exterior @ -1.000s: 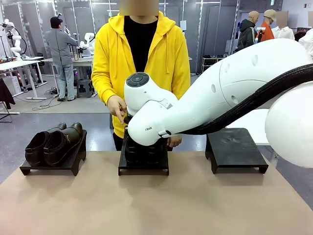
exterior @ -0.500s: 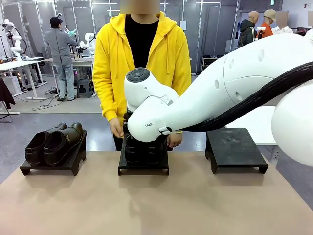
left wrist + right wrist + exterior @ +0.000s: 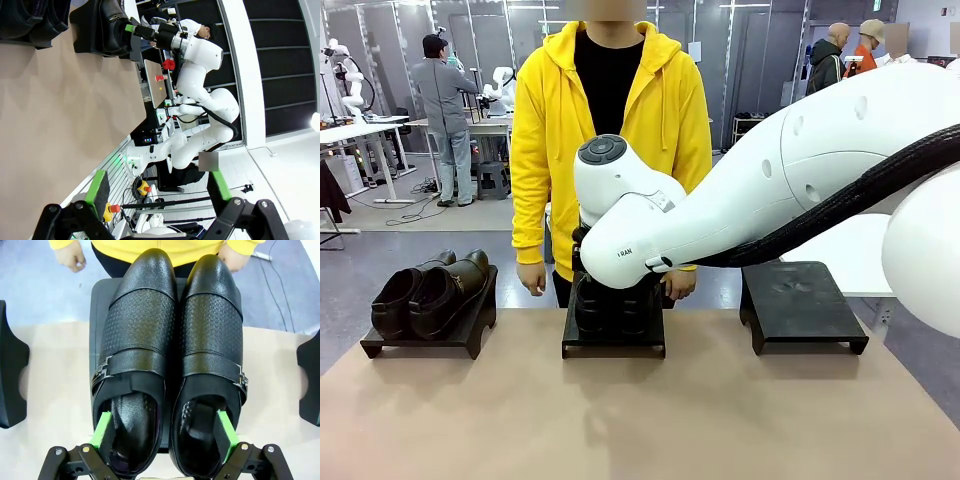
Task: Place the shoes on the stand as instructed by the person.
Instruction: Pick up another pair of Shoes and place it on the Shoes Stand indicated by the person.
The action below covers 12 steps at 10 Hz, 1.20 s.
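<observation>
In the right wrist view one pair of black shoes [image 3: 167,355] stands side by side on the middle stand [image 3: 97,300], toes toward the person [image 3: 610,110] in the yellow hoodie. My right gripper [image 3: 164,432] is open above the heels, one green pad inside each shoe's opening. In the front view my right arm [image 3: 760,190] covers that stand [image 3: 613,340]. The other pair [image 3: 430,295] rests on the left stand [image 3: 420,340]. My left gripper [image 3: 158,190] is open, holding nothing, off to the side of the table.
The right stand [image 3: 805,305] is bare. The person's hands [image 3: 532,278] hang just behind the middle stand, close to the shoe toes. Bare tan tabletop [image 3: 620,420] lies in front of the stands. People and other tables are far behind.
The person's hand has dropped from beside my right wrist to hang at the side. My right arm has shifted slightly over the middle stand.
</observation>
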{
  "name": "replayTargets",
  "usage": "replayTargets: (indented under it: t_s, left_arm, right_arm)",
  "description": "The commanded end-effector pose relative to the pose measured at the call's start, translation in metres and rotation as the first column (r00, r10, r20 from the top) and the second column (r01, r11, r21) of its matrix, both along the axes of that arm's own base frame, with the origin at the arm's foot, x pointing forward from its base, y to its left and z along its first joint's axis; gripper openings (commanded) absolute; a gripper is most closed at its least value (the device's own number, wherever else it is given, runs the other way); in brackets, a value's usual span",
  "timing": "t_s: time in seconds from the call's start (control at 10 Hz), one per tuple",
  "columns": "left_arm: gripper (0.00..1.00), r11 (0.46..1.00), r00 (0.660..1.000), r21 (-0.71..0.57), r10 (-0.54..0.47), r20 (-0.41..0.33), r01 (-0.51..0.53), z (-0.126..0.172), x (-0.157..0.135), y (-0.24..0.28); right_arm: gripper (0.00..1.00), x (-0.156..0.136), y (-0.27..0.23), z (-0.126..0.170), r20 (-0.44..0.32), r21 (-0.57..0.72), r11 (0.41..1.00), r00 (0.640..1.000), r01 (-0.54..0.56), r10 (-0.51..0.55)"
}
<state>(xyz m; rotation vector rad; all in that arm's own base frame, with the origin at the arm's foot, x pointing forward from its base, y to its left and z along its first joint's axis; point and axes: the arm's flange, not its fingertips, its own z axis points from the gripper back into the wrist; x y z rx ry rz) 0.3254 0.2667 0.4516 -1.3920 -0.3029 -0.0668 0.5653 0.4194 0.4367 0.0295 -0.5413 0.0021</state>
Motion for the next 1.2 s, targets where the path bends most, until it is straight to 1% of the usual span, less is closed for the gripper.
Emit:
replayTargets:
  t_s: [0.0,0.9,1.0,1.1]
  left_arm:
    - [1.00,1.000,1.000,-0.001,0.008,0.015,-0.008,0.000,-0.002,-0.003]
    - [1.00,1.000,1.000,-0.001,0.008,0.015,-0.008,0.000,-0.002,-0.003]
    - [1.00,1.000,1.000,-0.001,0.008,0.015,-0.008,0.000,-0.002,-0.003]
    - [1.00,1.000,1.000,-0.001,0.008,0.015,-0.008,0.000,-0.002,-0.003]
  right_arm:
    - [1.00,0.001,0.000,0.000,0.007,0.004,1.000,1.000,-0.002,0.002]
    - [1.00,0.000,0.000,0.000,0.000,0.000,1.000,1.000,0.000,0.000]
    - [1.00,-0.012,-0.020,0.020,-0.021,-0.004,1.000,0.999,-0.029,0.028]
    - [1.00,-0.028,-0.043,0.041,-0.059,0.016,0.999,0.998,-0.037,0.038]
